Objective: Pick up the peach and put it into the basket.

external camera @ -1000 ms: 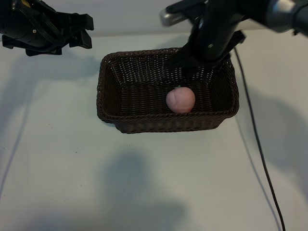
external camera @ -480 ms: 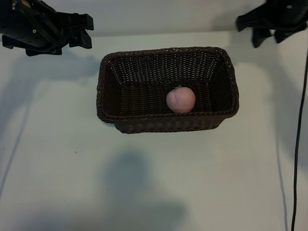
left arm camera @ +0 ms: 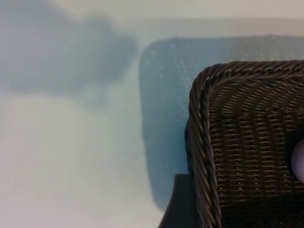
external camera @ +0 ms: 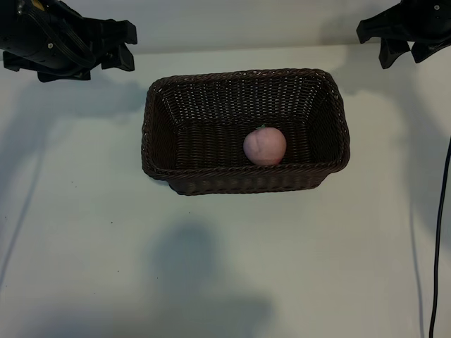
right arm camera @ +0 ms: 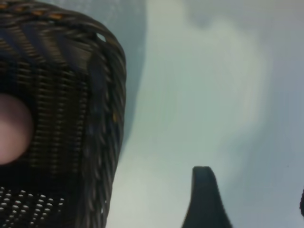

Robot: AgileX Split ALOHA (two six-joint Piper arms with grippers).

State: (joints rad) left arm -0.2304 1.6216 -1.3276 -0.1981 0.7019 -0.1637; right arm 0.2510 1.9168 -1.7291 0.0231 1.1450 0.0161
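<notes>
The pale-pink peach (external camera: 265,146) lies inside the dark-brown wicker basket (external camera: 156,105), against its near wall and right of the middle. My right gripper (external camera: 378,44) hangs open and empty beyond the basket's far right corner, well away from the fruit. In the right wrist view the peach (right arm camera: 12,128) shows behind the basket's rim (right arm camera: 107,95), and one dark fingertip (right arm camera: 204,194) stands over bare table. My left gripper (external camera: 130,46) is parked open at the far left; its wrist view shows a basket corner (left arm camera: 204,142) and a sliver of the peach (left arm camera: 299,161).
The white table (external camera: 211,267) surrounds the basket on all sides. A black cable (external camera: 438,239) runs down the right edge. Soft shadows of the arms lie on the near half of the table.
The right arm has pulled back from over the basket's far right side to the top right corner. The peach stays still in the basket; the left arm has not moved.
</notes>
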